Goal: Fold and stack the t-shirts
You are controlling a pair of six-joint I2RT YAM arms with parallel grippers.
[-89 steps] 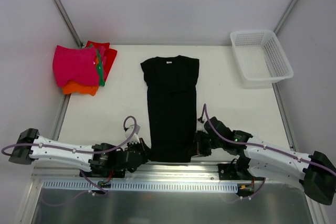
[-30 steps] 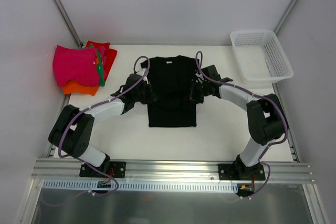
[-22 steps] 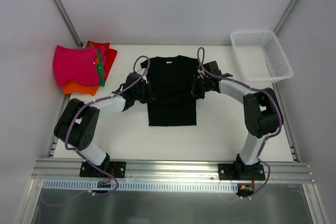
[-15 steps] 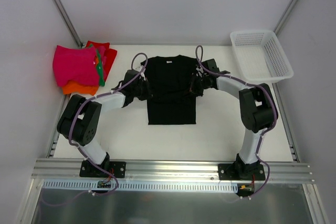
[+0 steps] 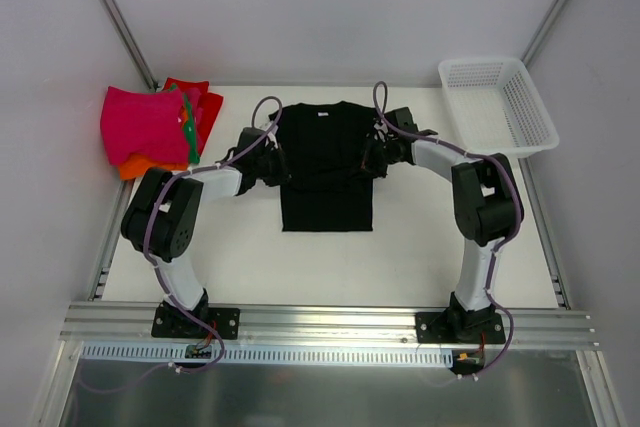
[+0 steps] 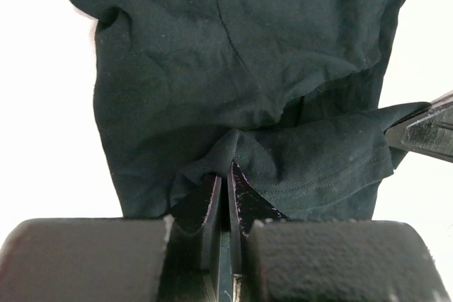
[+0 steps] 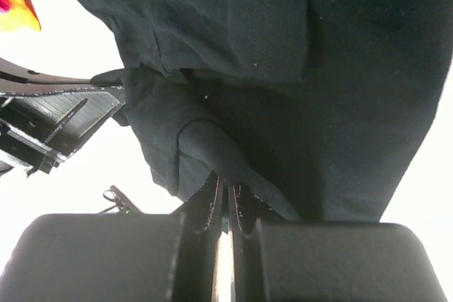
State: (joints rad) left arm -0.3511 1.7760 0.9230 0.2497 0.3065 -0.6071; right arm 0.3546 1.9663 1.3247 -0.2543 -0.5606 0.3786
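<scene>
The black t-shirt (image 5: 327, 172) lies in the middle of the table, its lower third doubled over the middle, the white neck label at the far end. My left gripper (image 5: 276, 163) is shut on a pinch of black cloth (image 6: 241, 54) at the shirt's left edge. My right gripper (image 5: 372, 158) is shut on the cloth (image 7: 283, 54) at the right edge. In each wrist view the closed fingertips, left gripper (image 6: 225, 175) and right gripper (image 7: 226, 185), hold a raised ridge of fabric. Folded t-shirts are piled at the far left: magenta (image 5: 145, 125), orange (image 5: 150, 169), red (image 5: 205, 107), green (image 5: 188, 133).
A white mesh basket (image 5: 497, 107) stands at the far right corner. The white table (image 5: 430, 237) ends in a metal rail (image 5: 330, 322) at the near edge. Both arms reach far out, elbows beside the shirt.
Three seconds ago the shirt lay full length with both grippers at its near hem. The hem has been carried over the middle, and in the last second both grippers moved slightly farther away.
</scene>
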